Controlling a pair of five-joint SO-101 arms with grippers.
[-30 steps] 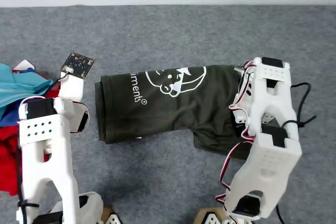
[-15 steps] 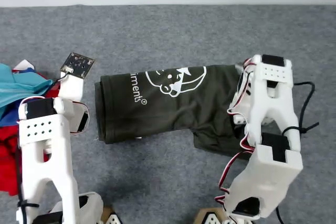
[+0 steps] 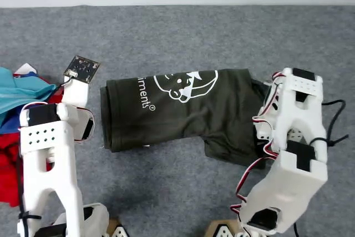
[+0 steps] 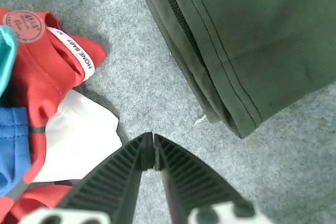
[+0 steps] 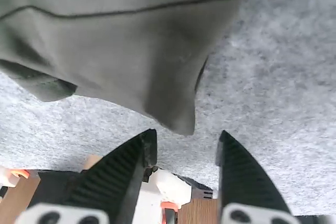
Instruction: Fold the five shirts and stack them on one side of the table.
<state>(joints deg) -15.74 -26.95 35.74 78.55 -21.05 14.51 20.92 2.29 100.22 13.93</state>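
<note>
A dark green shirt (image 3: 183,112) with a white print lies folded lengthwise across the middle of the grey carpet. My right arm (image 3: 291,120) stands over its right end. The right gripper (image 5: 186,141) is open, and a rumpled corner of the green shirt (image 5: 173,103) lies just beyond its fingertips, not clamped. My left arm (image 3: 47,137) stands beside the shirt's left edge. The left gripper (image 4: 153,150) is shut on nothing, over bare carpet between the green shirt's folded hem (image 4: 220,77) and a red shirt (image 4: 47,72).
A loose pile of teal, blue and red shirts (image 3: 14,109) sits at the table's left edge, with white fabric (image 4: 79,135) and blue fabric (image 4: 13,140) close to the left fingers. Bare carpet (image 3: 183,37) stretches behind the green shirt.
My right arm has shifted to the right and slightly nearer, uncovering more of the green shirt's right end. The left arm and the shirt have stayed still.
</note>
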